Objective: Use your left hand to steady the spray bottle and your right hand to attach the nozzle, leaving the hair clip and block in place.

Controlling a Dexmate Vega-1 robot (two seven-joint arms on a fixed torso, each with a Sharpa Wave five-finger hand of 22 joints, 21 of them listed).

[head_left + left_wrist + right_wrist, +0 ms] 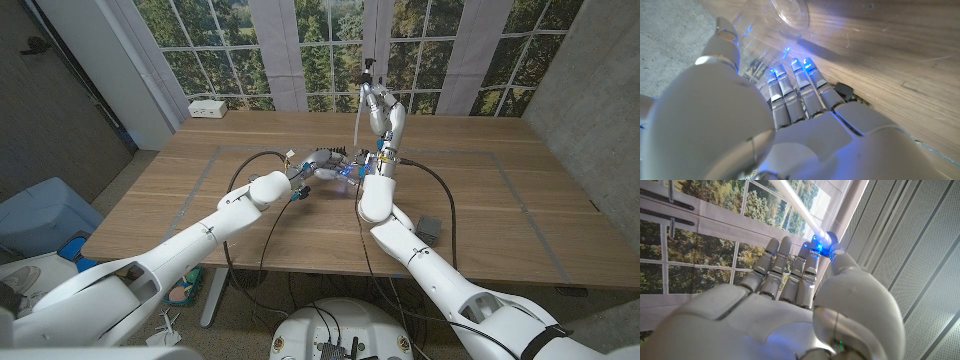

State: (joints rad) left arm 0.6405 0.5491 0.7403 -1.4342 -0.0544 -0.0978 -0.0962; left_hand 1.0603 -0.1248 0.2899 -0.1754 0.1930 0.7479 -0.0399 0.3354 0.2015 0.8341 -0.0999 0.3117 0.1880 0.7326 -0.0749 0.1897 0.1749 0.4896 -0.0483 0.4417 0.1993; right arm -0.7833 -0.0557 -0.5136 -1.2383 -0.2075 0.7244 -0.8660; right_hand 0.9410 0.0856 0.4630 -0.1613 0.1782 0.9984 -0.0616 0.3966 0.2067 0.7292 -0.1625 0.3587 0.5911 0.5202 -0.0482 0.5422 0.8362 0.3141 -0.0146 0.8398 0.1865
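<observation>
Left hand [322, 163] grips the bottle [771, 30] on the worktop [480, 215]; right hand [381, 106], at 12 o'clock, pinches the nozzle [824, 244].

Left hand [805, 100]: white shell, grey fingers, showing blue glow at the tips. Right hand [790, 285]: white and grey, glowing blue. Nozzle [826, 244]: black, trailing a white tube [800, 207]. Spray bottle [775, 20]: clear, catching blue glints. Table [480, 200]: light brown wood, showing straight grain.

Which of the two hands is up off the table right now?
The right hand, raised high above the table and holding the nozzle with its long tube. The left hand is down at table level on the clear bottle.
</observation>
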